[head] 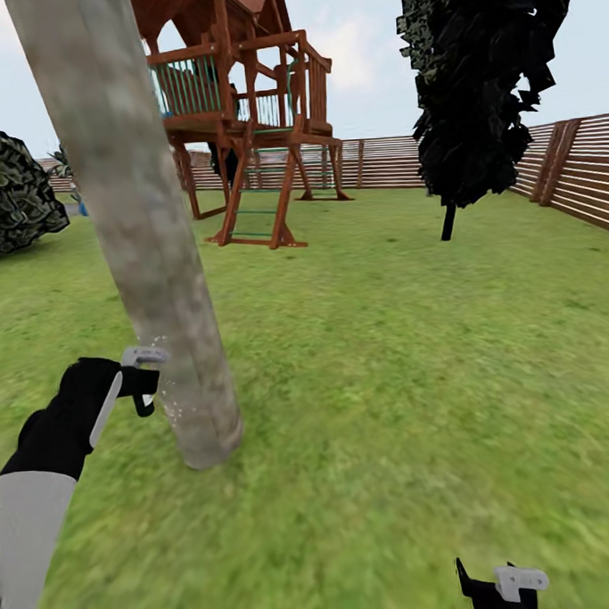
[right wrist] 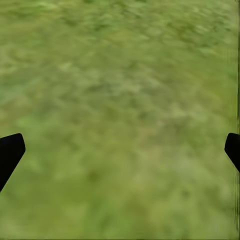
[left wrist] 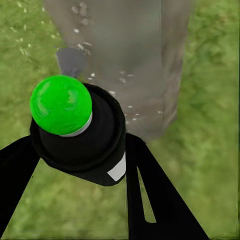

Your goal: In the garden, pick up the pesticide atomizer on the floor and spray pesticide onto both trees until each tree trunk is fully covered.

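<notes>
Atomizer (left wrist: 75, 127) between fingers (left wrist: 160, 200), wrist-view.

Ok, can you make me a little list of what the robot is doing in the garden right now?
place: grassy lawn with a wooden fence
left gripper: shut on the sprayer, a black bottle with a green top
sprayer aim: at the tree trunk, close beside it
spray: small white specks on the lower trunk
right gripper: open, over bare grass
also there: playhouse, dark tree
</notes>
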